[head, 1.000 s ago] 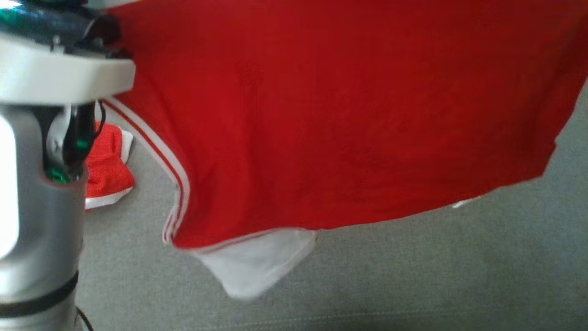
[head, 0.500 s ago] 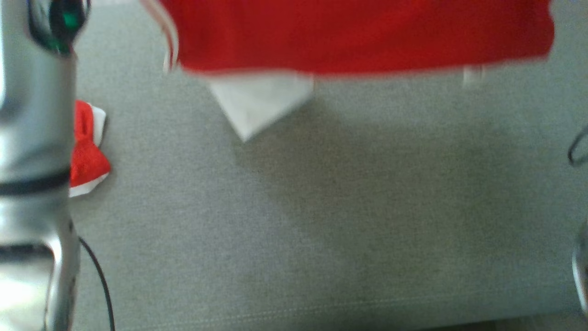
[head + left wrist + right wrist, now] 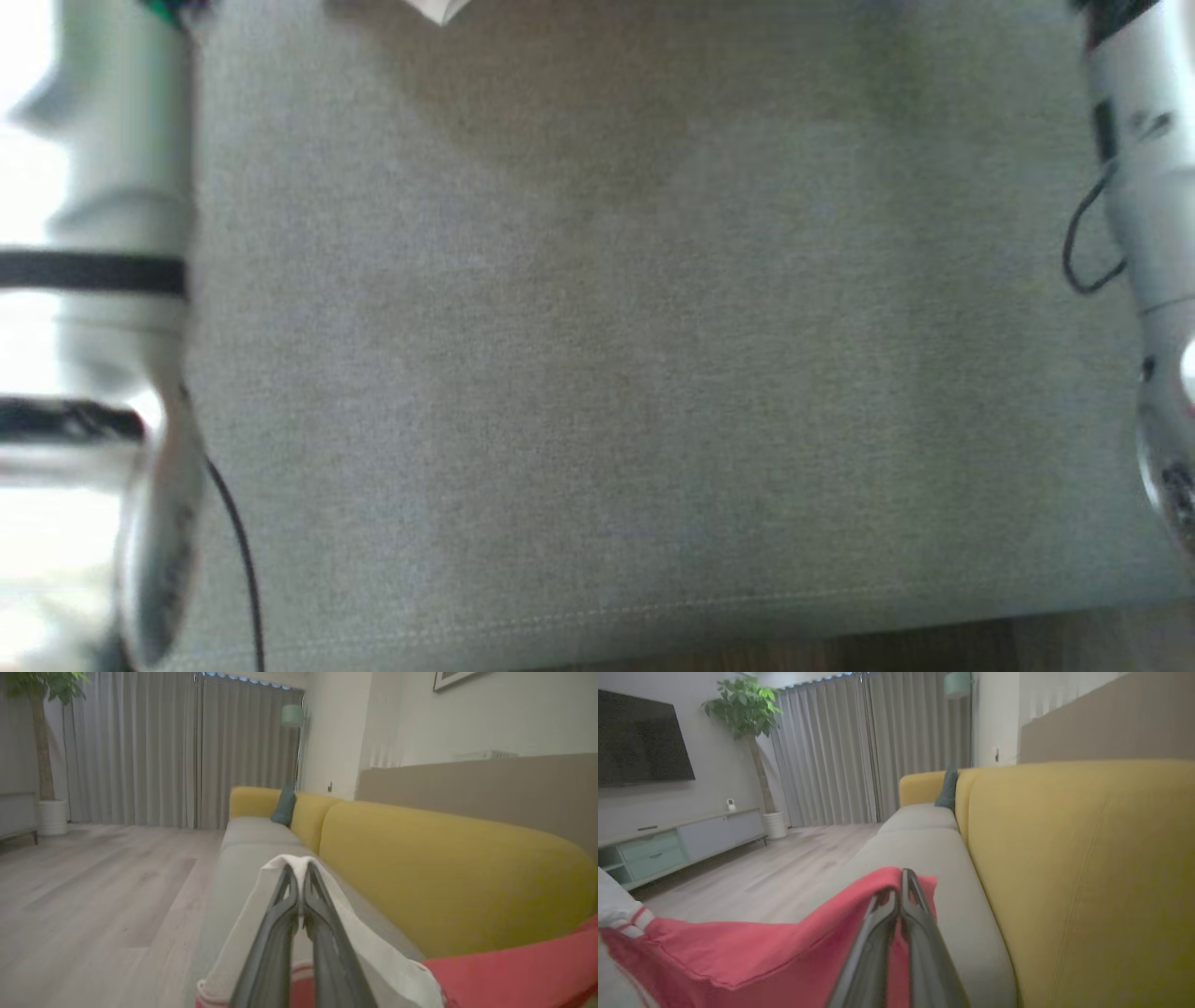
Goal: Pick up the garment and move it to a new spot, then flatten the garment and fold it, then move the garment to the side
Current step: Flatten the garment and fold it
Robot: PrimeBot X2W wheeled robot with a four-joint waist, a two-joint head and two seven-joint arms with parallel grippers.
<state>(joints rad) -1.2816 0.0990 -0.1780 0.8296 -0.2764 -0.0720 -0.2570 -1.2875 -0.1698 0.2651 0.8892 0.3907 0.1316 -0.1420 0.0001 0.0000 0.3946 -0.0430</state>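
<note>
The garment is red with white trim. In the left wrist view my left gripper (image 3: 299, 868) is shut on a white fold of the garment (image 3: 373, 961), whose red body trails off to the lower right. My right gripper (image 3: 896, 886) is shut on a red edge of the garment (image 3: 761, 952), which sags to the left toward a white striped part. In the head view a white corner of the garment (image 3: 441, 9) pokes in at the top edge, above the grey sofa seat (image 3: 607, 373). My pale left forearm (image 3: 121, 187) and right forearm (image 3: 1148, 187) stand at the sides.
A yellow backrest (image 3: 444, 868) runs along the sofa, with a teal cushion (image 3: 283, 807) at its far end. The seat's front edge (image 3: 607, 621) lies near the bottom of the head view. Wood floor (image 3: 784, 858), a low cabinet (image 3: 682, 844), a potted plant (image 3: 747, 709) and a dark screen (image 3: 640, 737) are beyond.
The garment has risen up the head view, from covering its upper half to a white corner at the top edge. The other red cloth at the left has gone from sight.
</note>
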